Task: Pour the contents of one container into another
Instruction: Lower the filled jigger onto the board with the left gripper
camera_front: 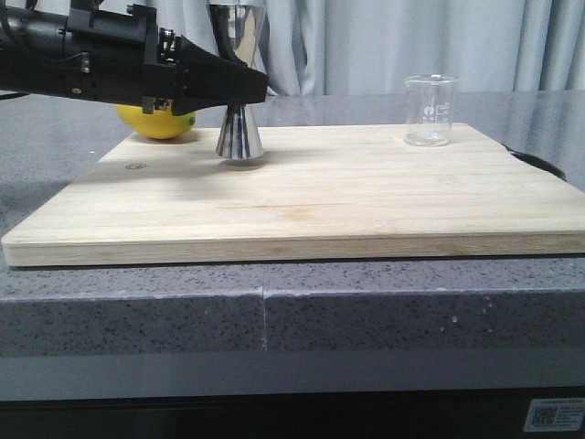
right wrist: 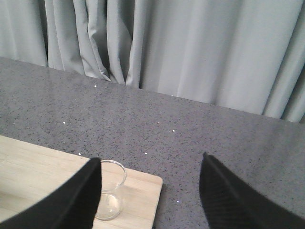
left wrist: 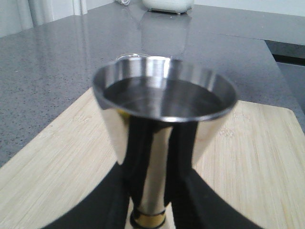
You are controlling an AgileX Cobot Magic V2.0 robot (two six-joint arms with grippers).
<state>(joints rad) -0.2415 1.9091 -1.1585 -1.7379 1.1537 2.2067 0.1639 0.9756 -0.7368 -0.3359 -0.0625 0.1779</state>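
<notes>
The steel jigger (camera_front: 239, 135) stands upright on the wooden board (camera_front: 320, 201), left of centre. My left gripper (camera_front: 245, 91) reaches in from the left at its narrow waist. In the left wrist view both black fingers (left wrist: 112, 195) press against the jigger (left wrist: 164, 102) just above its gold band, shut on it. The cup's inside looks dark. The clear glass beaker (camera_front: 430, 111) stands at the board's far right corner and looks empty. My right gripper (right wrist: 150, 191) hovers open near the beaker (right wrist: 110, 191), which shows partly behind one finger.
A yellow lemon (camera_front: 157, 122) lies behind the left arm, at the board's far left edge. Grey speckled countertop (camera_front: 366, 302) surrounds the board, with curtains behind. A dark object (camera_front: 541, 163) shows past the board's right edge.
</notes>
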